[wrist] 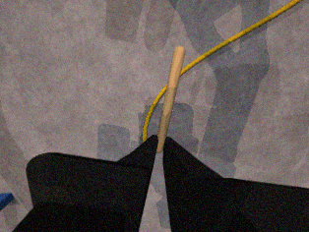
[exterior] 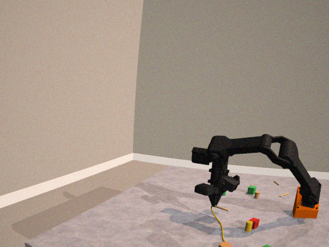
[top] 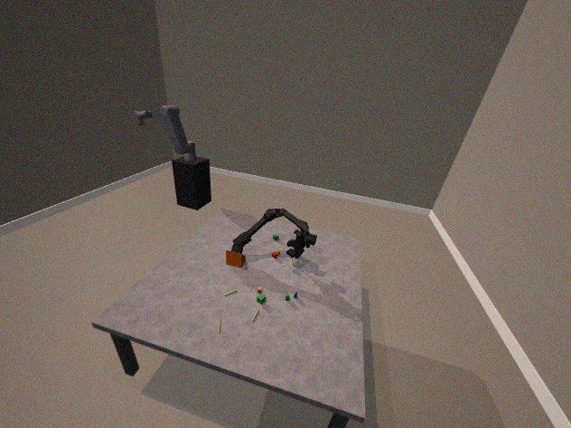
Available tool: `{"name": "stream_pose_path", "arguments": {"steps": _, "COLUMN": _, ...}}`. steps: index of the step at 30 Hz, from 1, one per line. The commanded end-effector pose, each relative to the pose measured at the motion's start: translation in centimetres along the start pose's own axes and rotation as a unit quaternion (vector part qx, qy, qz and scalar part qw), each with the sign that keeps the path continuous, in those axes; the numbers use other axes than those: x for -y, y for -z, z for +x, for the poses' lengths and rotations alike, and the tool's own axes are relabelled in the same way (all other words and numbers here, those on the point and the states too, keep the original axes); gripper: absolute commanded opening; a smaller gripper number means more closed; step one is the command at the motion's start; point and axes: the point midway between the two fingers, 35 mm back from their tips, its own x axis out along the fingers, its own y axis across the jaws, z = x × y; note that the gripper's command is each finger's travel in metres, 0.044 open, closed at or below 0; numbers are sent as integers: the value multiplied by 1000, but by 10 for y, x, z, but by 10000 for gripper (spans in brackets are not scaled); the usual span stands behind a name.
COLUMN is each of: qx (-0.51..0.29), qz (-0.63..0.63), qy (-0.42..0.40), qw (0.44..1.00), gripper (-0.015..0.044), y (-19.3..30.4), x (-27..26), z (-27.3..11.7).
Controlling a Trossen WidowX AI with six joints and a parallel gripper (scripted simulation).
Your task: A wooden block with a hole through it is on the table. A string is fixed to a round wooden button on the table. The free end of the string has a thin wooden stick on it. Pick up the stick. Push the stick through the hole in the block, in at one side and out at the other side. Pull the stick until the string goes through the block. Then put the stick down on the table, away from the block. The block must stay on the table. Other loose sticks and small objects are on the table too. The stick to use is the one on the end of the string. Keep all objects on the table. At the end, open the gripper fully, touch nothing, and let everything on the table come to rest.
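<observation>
My gripper [exterior: 214, 205] [wrist: 159, 141] is shut on the stick [exterior: 222, 208] [wrist: 173, 79] near its string end and holds it above the table; the free end sticks out. The yellow string [exterior: 219, 222] [wrist: 236, 37] hangs from the fingertips and curves down to the round wooden button [exterior: 225, 244] at the bottom edge of the exterior view. The block with a hole is hard to make out: a red block [top: 275, 255] [exterior: 255, 223] shows a small dark spot on its side in the exterior view, but I cannot tell whether that is the hole.
A yellow cylinder [exterior: 248, 226] stands by the red block. A green cube [top: 260, 298] [exterior: 251, 189], a tan cylinder [top: 258, 289] [exterior: 257, 194], a green cylinder [top: 286, 297], a blue piece [top: 295, 294] and loose sticks lie farther off. Another green cube [top: 275, 237] is at the back in the top view.
</observation>
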Motion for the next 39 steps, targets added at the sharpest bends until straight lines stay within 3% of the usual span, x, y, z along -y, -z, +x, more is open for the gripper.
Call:
{"name": "stream_pose_path", "arguments": {"steps": 1, "qx": -2, "qz": -2, "qy": 1, "qw": 1000, "gripper": 0, "y": 7, "x": 0, "z": -1}}
{"name": "stream_pose_path", "arguments": {"steps": 39, "qx": -4, "qz": -3, "qy": 1, "qw": 1000, "gripper": 0, "y": 32, "x": -11, "z": 9}}
